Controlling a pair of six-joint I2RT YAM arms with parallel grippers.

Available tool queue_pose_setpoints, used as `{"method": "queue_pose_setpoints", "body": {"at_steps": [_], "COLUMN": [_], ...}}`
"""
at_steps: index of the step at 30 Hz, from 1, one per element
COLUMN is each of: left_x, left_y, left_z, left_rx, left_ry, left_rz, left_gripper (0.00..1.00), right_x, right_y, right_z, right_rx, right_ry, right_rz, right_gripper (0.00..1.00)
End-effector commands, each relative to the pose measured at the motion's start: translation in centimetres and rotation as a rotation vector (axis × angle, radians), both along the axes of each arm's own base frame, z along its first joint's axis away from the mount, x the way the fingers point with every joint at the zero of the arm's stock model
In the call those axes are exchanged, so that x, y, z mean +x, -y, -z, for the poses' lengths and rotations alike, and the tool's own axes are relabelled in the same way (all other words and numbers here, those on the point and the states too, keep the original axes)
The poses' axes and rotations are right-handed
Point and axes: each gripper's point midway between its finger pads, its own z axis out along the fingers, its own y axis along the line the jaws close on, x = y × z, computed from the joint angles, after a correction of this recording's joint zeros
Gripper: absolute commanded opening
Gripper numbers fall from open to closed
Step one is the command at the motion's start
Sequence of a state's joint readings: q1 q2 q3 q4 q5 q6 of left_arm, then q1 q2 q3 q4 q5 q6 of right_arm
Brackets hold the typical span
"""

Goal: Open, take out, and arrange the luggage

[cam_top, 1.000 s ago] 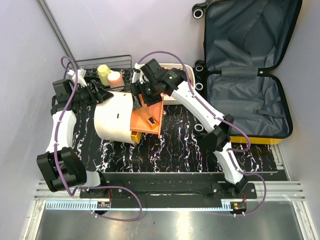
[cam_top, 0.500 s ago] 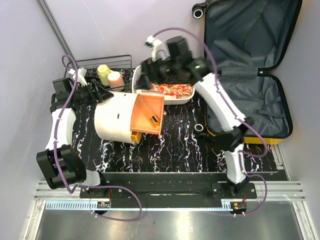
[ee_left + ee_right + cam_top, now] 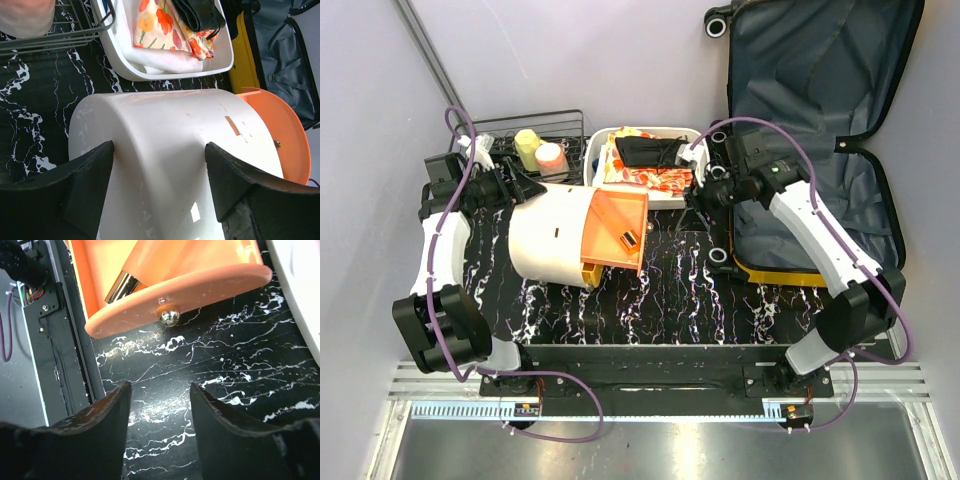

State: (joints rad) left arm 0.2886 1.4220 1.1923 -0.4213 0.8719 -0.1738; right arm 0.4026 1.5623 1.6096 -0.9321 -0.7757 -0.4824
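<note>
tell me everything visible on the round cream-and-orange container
The container is a glossy cream drum, plastic by its look, lying on its side on the black marbled mat. Its orange drawer is pulled open, with a small metal knob on the rim. The left gripper rests open against the cream body; the right gripper is off it.

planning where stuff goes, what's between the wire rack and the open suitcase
The white tray holding clothes sits between the wire rack and the suitcase; the top view shows it.
</note>
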Motion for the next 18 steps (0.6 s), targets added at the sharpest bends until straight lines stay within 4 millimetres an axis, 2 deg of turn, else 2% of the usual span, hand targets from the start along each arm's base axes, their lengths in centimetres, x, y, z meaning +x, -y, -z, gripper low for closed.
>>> {"method": "queue_pose_setpoints", "body": {"at_steps": [1, 3, 4, 10, 11, 16, 18], "left_x": [-4.1, -4.1, -4.2, -3.8, -3.9, -4.4, -4.6], "left_y": [0.4, 0.4, 0.4, 0.3, 0.4, 0.6, 0.7], "left_z": [6.6, 6.7, 6.8, 6.7, 6.7, 7.2, 7.4], "left_rx": [0.032, 0.035, 0.034, 0.033, 0.030, 0.028, 0.025], "left_ry": [-0.271, -0.276, -0.279, -0.273, -0.275, -0.287, -0.292], "left_rz": [0.025, 0.024, 0.027, 0.021, 0.023, 0.026, 0.029], "left_gripper": [0.75, 0.75, 0.75, 0.75, 0.75, 0.74, 0.74], "right_x": [1.4, 1.8, 1.9, 2.3, 2.3, 2.6, 2.5], "right_y": [-2.4, -3.5, -4.6, -8.1, -8.8, -11.8, -13.0], "right_z": [0.2, 0.2, 0.9, 2.1, 1.5, 0.9, -0.1], "right_rx": [0.067, 0.079, 0.079, 0.075, 0.087, 0.115, 0.138], "right_ry": [0.150, 0.165, 0.164, 0.228, 0.245, 0.284, 0.303], "right_rz": [-0.137, -0.158, -0.183, -0.288, -0.302, -0.357, -0.370], "right_gripper": [0.52, 0.48, 0.46, 0.44, 0.44, 0.43, 0.44]}}
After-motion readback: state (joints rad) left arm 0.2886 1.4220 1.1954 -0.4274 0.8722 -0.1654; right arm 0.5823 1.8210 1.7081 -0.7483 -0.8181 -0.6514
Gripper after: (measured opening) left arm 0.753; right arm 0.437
